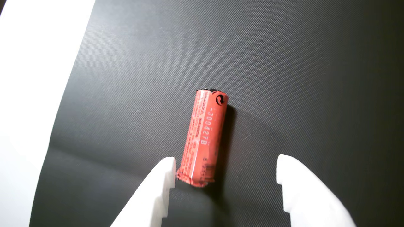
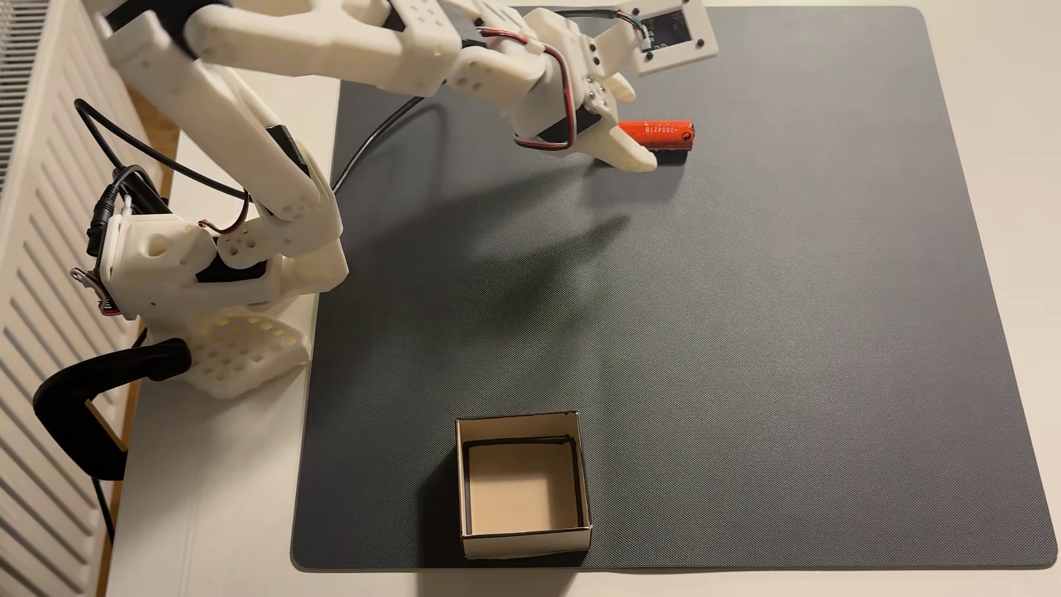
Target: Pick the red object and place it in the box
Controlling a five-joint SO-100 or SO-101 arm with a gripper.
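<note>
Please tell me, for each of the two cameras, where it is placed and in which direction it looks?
Wrist view: rides on the arm, looks down past the open gripper at the red object on the dark mat.
Fixed view: stands high beside the table, looks down on the mat, the whole white arm and the box.
Both views share the red object, gripper and mat.

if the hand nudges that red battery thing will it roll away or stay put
The red cylinder lies on its side on the mat, so a sideways nudge would probably roll it. Its body looks rigid, but the wrapper is torn and crumpled at the near end. The open hand straddles that end, off centre, so it might pivot.
</note>
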